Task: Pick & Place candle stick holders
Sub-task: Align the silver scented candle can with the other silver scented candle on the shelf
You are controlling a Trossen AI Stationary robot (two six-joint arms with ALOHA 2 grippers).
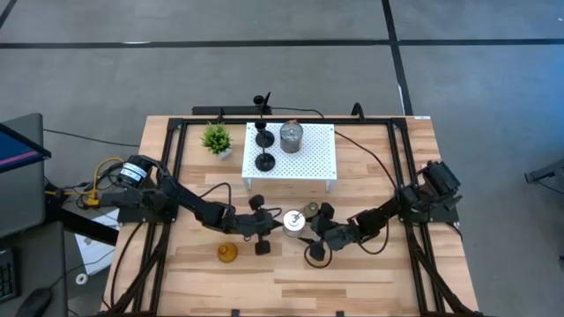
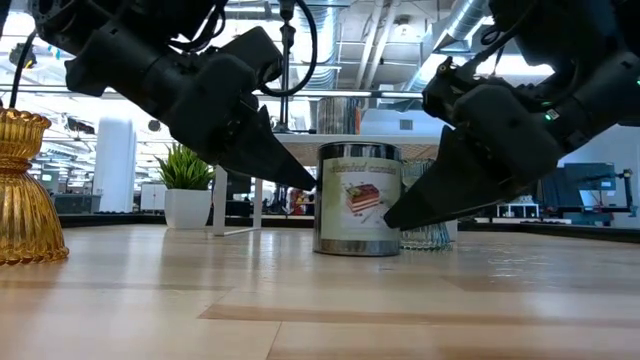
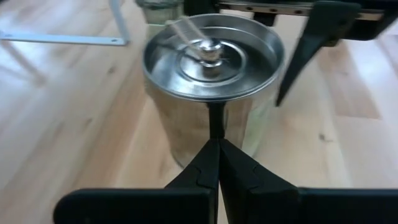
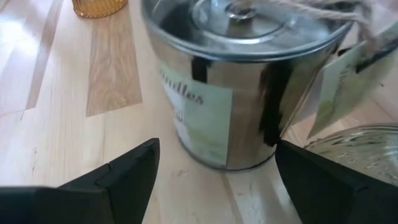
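Fingers (image 3: 219, 163) of the left gripper (image 1: 263, 236) are pressed tight together, holding nothing, tips right at the silver candle tin (image 1: 293, 222). From above, that tin sits mid-worktop (image 1: 370, 273) between both arms; the right gripper (image 1: 319, 239) is just beside it with fingers spread. An amber holder (image 1: 227, 253) stands near the left arm; a black stick (image 1: 263, 145) and another tin (image 1: 291, 137) are up on the white perforated stand (image 1: 319, 155).

Low view: both dark fingertips point in at the tin from either side, with a clear glass jar (image 2: 428, 235) behind it.

Right wrist: fingers wide apart, tin close ahead between them, not touching.
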